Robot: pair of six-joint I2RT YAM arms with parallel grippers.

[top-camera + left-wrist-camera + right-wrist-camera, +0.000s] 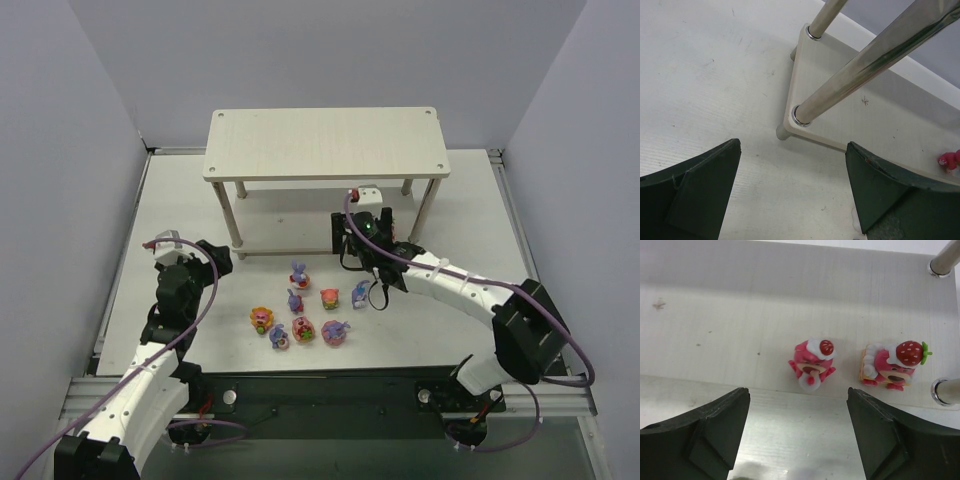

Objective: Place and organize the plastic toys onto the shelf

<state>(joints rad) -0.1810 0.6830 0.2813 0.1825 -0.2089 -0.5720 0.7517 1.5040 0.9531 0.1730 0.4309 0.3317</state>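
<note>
The task is judged to be at an early stage. On the lower tier of the two-tier pale wood-look shelf (325, 145), a pink round plastic figurine with a red-and-white cap (812, 362) and a pink round plastic figurine topped by a strawberry (892, 365) are set side by side, slightly apart, near the front edge. No toy is seen on the upper tier. Eight more small glossy plastic toys (304, 330), purple-blue and red-to-orange, are left in a loose cluster on the white counter (180, 200) in front of the shelf. The right claw (797, 395) is held apart with nothing between its fingers, just in front of the capped figurine. The left claw (792, 150) is likewise apart and unloaded, by the lower tier's front left corner. Eight placements, and any grouping by kind, are judged to be outstanding.
</note>
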